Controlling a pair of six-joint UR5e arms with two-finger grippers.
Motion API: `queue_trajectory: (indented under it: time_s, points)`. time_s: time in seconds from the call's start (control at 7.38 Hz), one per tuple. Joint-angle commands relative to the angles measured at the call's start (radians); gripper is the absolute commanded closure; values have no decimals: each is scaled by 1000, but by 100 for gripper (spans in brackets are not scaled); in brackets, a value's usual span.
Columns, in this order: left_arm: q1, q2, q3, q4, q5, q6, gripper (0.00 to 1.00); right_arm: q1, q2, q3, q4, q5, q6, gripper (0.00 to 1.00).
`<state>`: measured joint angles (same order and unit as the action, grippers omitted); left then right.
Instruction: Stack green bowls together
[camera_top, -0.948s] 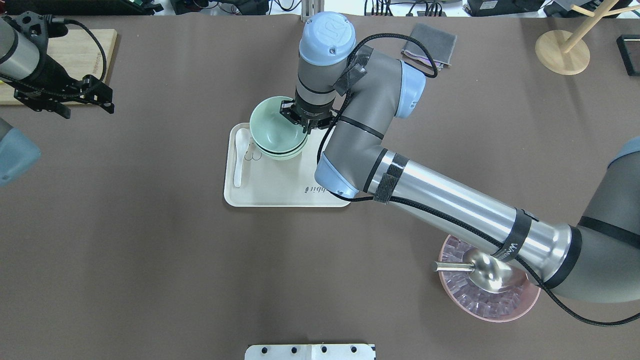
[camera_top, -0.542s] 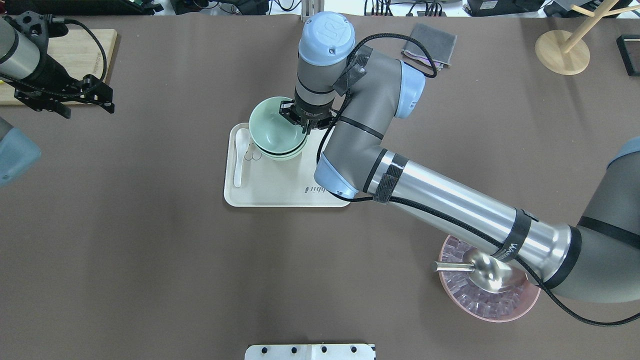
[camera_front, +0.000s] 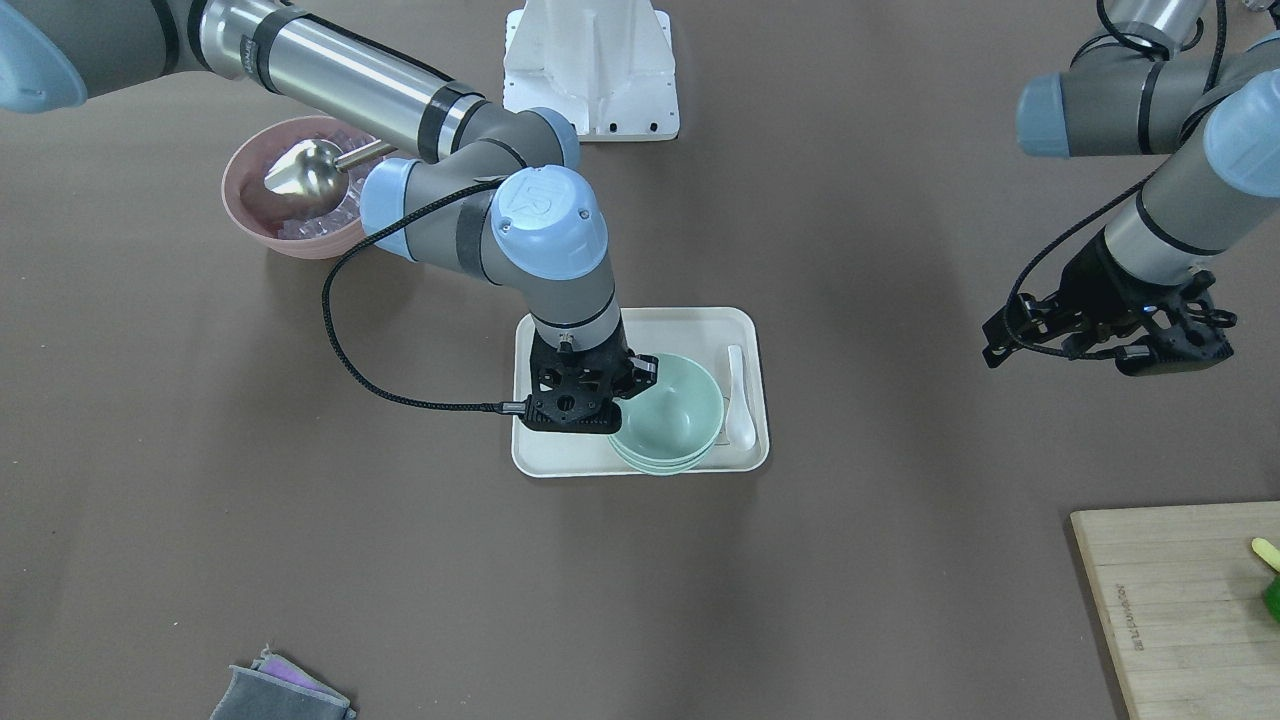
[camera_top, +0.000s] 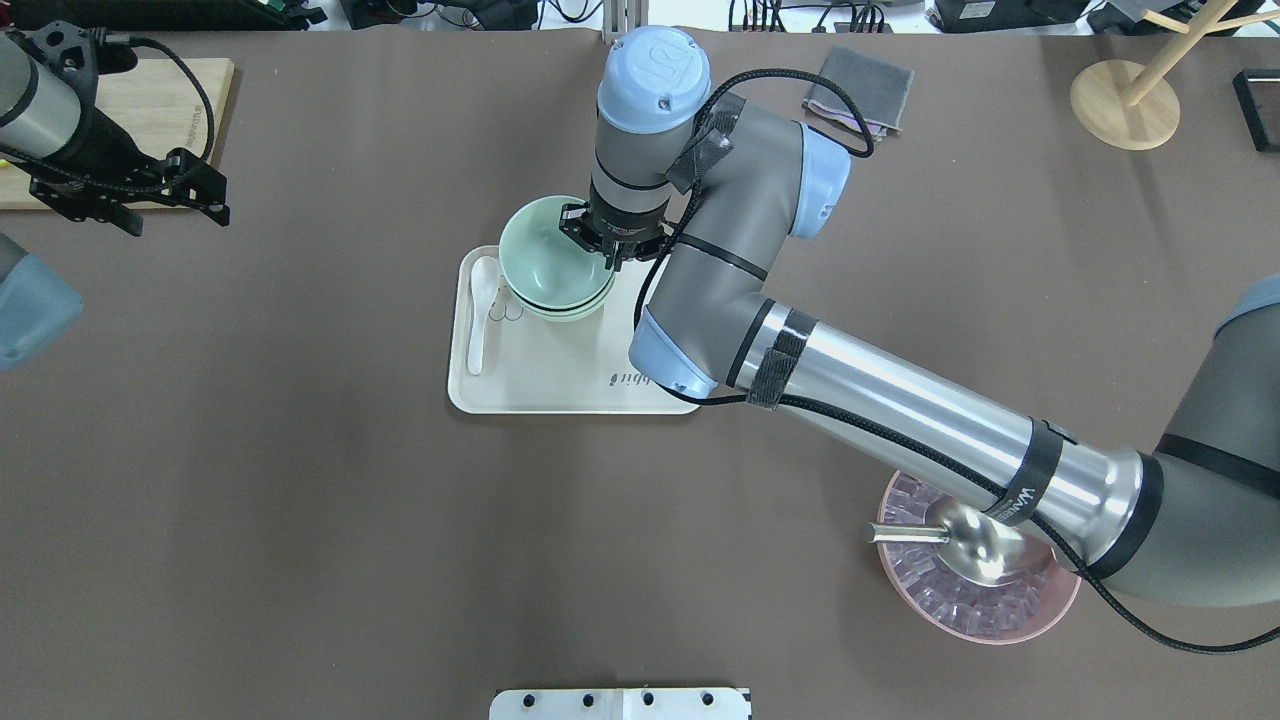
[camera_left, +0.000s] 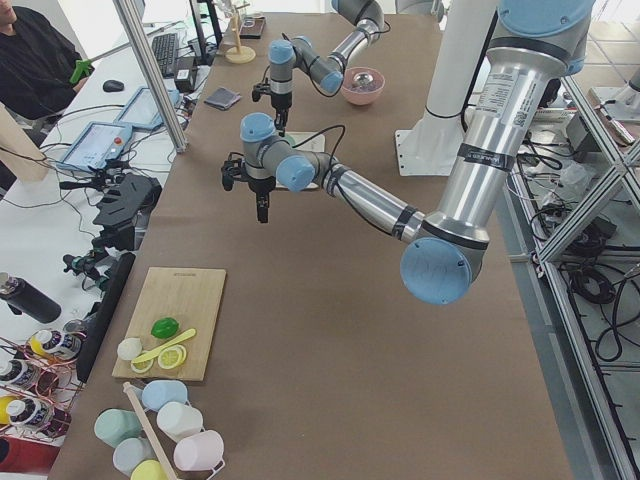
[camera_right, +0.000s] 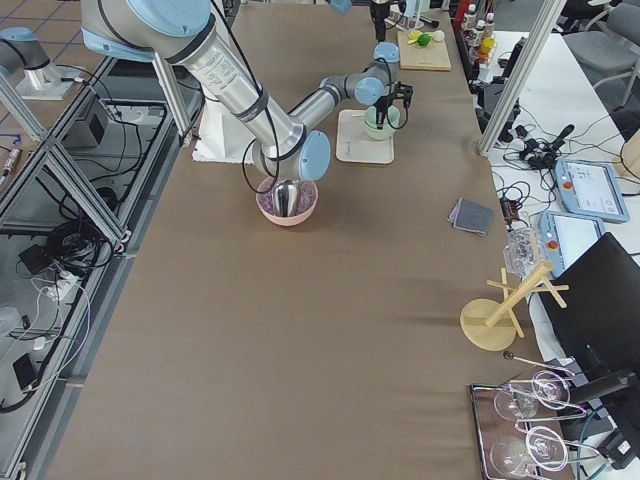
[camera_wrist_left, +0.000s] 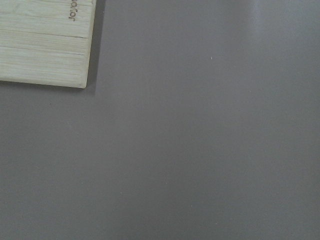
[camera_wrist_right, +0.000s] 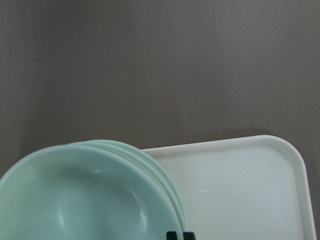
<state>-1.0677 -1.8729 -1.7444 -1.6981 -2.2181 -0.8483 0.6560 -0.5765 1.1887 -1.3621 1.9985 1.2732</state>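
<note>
Partly between right jaws: green bowls (camera_top: 545, 265)

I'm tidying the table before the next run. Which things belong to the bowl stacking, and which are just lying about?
In the job: green bowls, nested on the tray; right gripper at the top rim.
Lying about: white spoon, pink bowl with scoop, grey cloth, cutting board, wooden stand.
</note>
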Motion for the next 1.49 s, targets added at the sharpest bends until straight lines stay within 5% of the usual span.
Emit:
queue_trajectory:
  time_s: [0.0,0.68,0.81,0.95,1.35]
  points:
    - [0,0,-1,0,0,0,2,-1,0,0,1,0,2,100]
    - [0,0,-1,0,0,-2,2,-6,-3,0,1,0,2,100]
    - [0,1,-1,0,0,0,2,-6,-6,0,0,0,-6,34]
    - [0,0,3,-2,0,0,2,-7,-6,0,1,-1,-20,0]
    - [0,0,5,-2,0,2,2,-3,-5,6,0,8,-38,0]
